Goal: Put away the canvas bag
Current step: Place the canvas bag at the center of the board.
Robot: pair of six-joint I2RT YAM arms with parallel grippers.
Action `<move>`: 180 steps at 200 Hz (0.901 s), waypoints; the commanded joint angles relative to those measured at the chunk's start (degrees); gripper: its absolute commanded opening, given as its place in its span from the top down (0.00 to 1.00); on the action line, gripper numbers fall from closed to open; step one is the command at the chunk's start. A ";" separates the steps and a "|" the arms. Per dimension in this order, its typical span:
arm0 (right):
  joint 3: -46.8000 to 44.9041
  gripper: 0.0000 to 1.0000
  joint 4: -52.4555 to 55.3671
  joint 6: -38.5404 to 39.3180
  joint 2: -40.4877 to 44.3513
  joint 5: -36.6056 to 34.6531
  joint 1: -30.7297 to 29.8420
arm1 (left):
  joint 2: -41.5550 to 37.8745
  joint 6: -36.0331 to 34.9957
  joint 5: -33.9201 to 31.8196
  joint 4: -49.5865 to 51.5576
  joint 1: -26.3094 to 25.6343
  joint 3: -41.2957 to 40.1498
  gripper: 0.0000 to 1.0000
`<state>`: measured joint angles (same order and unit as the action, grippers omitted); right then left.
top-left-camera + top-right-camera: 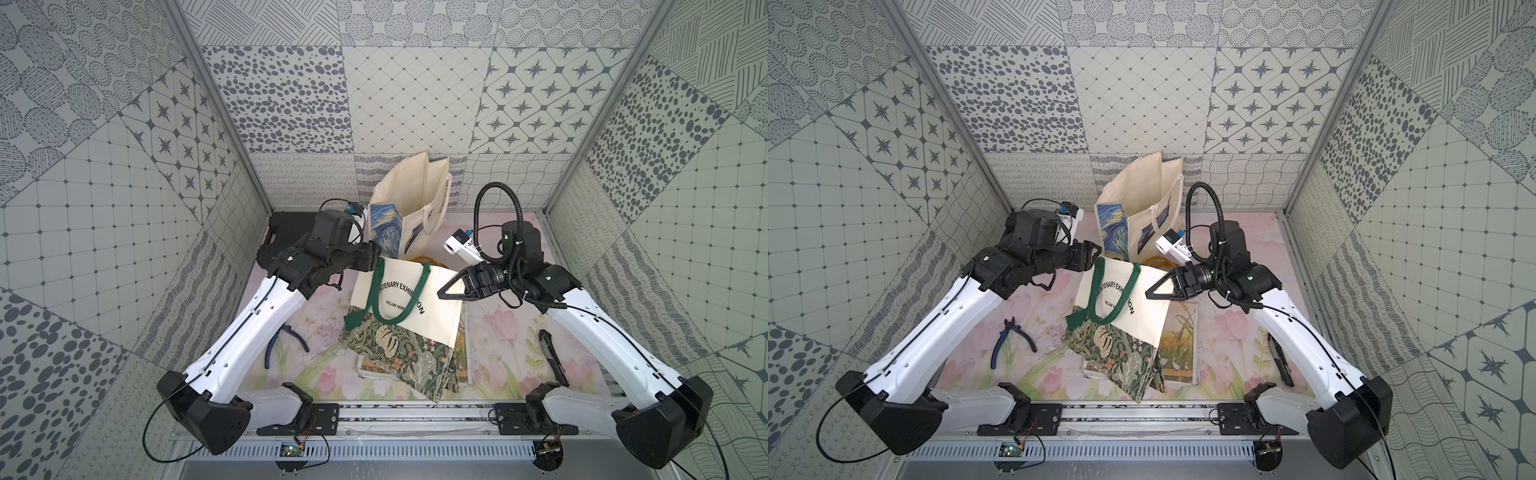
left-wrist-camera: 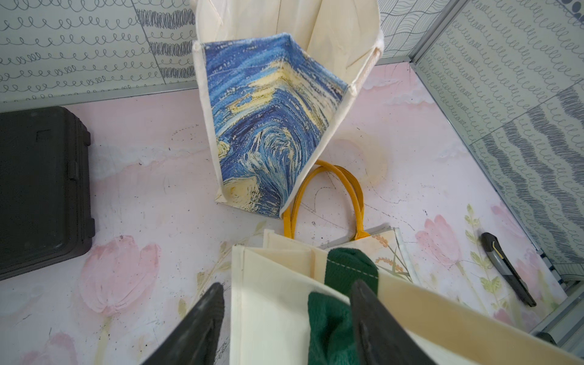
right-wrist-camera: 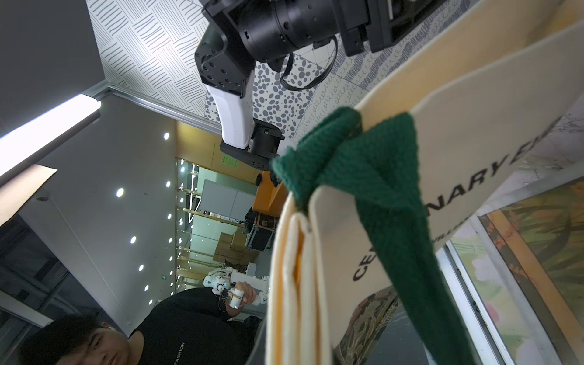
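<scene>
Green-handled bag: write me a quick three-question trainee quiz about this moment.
1. True or false: the starry bag lies flat.
2. The handles showing behind the green-handled bag are: A red, B yellow, C blue.
3. Which gripper is shut?
Key: 1 false, it stands upright and open. 2 B. 3 the right gripper.

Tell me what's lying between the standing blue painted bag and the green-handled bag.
Yellow handles of a third bag lie on the table between the blue painted bag and the green-handled bag, clearest in the left wrist view.
</scene>
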<state>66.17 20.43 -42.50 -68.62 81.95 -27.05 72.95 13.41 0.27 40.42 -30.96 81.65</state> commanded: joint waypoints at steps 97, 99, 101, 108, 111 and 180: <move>-2.45 1.00 47.92 47.73 -14.78 -24.47 9.76 | 0.35 -0.54 1.66 -1.18 0.71 -0.15 0.35; -2.14 1.00 48.19 47.43 -15.45 -25.73 9.76 | 0.42 -0.50 1.68 -1.21 0.75 -0.17 0.35; -1.87 1.00 48.39 47.54 -16.31 -26.35 9.74 | 0.44 -0.49 1.73 -1.20 0.73 -0.15 0.35; -1.18 1.00 48.57 48.41 -18.00 -26.39 9.54 | 0.46 -0.49 1.82 -1.25 0.73 -0.23 0.35; -0.79 1.00 48.52 48.63 -18.29 -26.37 9.29 | 0.52 -0.49 1.91 -1.26 0.73 -0.18 0.35; 5.69 1.00 47.65 44.89 -15.58 -52.73 8.04 | 0.43 -0.57 2.01 -1.58 0.70 -0.90 0.35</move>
<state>68.55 64.97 -0.43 -85.78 43.40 -18.48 73.43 13.28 1.21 40.23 -30.39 80.90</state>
